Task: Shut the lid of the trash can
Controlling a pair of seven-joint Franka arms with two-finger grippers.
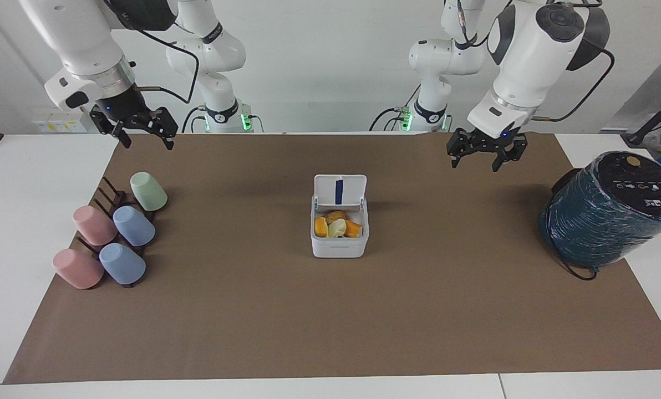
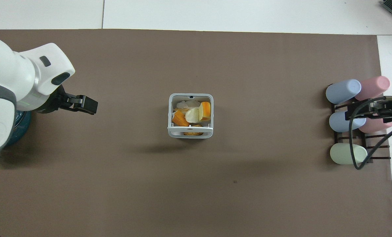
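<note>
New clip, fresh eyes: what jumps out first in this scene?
The small white trash can at the middle of the brown mat, its lid standing open over orange and pale scraps. Next, the big teal wrapped cylinder at the left arm's end and the pastel cups on a rack at the right arm's end. Both grippers hang in the air, the left gripper open.
</note>
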